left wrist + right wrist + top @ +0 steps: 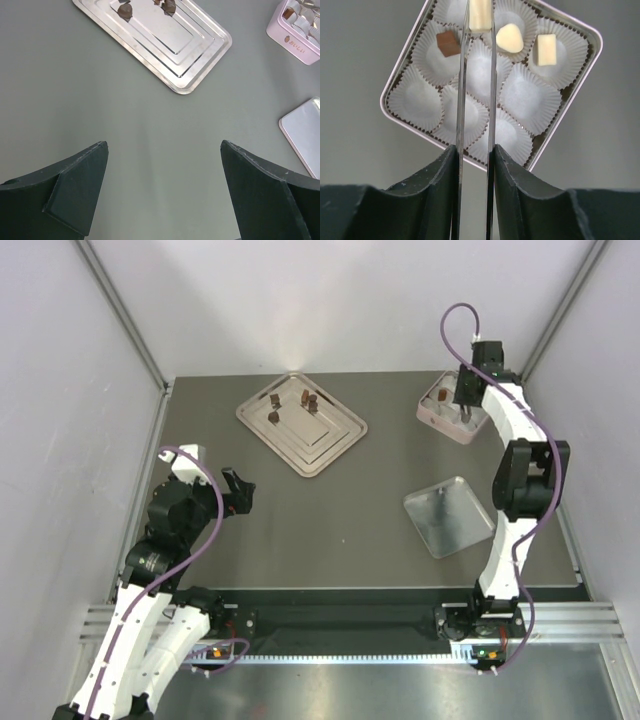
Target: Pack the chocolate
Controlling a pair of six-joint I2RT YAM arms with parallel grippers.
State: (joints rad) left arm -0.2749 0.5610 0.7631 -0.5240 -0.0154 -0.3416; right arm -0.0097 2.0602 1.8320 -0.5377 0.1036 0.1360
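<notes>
My right gripper is shut on a pair of metal tongs and hangs over the pink box of white paper cups. A cream chocolate piece sits between the tong tips at a far cup. One dark brown piece and two cream pieces lie in other cups. Several dark pieces stand on the steel tray. My left gripper is open and holds nothing, high over the table at the left.
The box's silver lid lies face down in front of the pink box, beside the right arm. The tray lies ahead of the left gripper. White walls enclose the table on three sides.
</notes>
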